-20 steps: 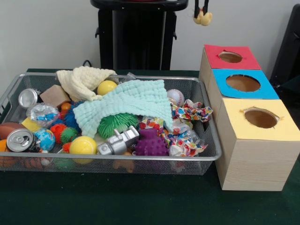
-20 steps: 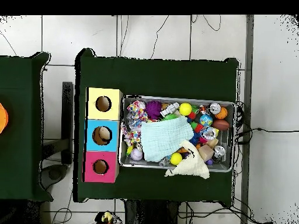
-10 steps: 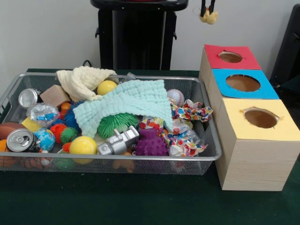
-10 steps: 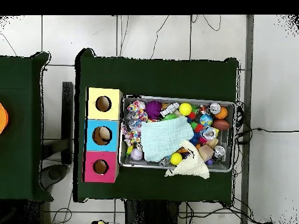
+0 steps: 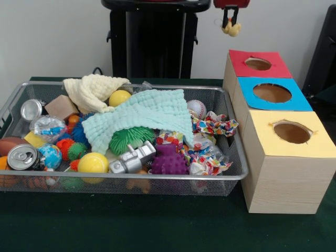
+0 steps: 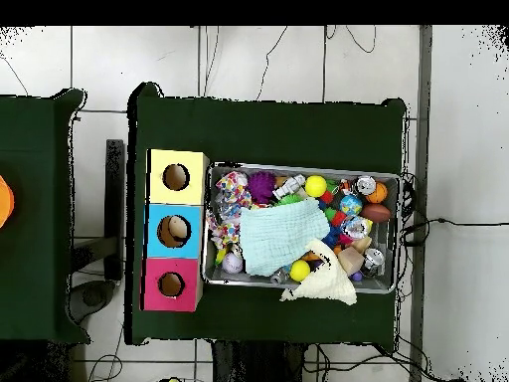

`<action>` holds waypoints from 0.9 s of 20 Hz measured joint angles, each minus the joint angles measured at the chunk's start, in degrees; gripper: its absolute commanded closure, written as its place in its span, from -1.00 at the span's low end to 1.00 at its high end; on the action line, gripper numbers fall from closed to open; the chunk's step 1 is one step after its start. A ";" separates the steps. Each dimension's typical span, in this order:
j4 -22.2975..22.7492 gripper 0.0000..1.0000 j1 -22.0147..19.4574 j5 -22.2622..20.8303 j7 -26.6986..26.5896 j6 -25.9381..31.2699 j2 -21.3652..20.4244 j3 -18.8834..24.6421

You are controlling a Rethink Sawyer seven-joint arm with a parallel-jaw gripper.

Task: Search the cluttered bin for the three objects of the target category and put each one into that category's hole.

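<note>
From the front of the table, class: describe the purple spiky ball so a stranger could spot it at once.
Find the wire bin on the green table. Along its near rim, right of centre, the purple ball sits between a silver toy and crumpled patterned cloth. It is the only purple thing, covered in knobbly spikes.

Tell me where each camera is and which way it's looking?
Front view: sits raised across the table, facing the wire bin and three boxes; the end effector hangs at the top edge holding a small yellow toy.
Overhead view: sits above, looking straight down on the bin and boxes; no clear part of the arm shows.
Both share the mint cloth and the holed boxes.
</note>
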 measured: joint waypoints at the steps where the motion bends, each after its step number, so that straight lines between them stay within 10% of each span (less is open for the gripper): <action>1: -0.26 1.00 0.11 0.01 0.06 -0.35 0.51 0.00; 18: -3.66 1.00 7.75 7.13 6.13 -1.27 2.91 0.04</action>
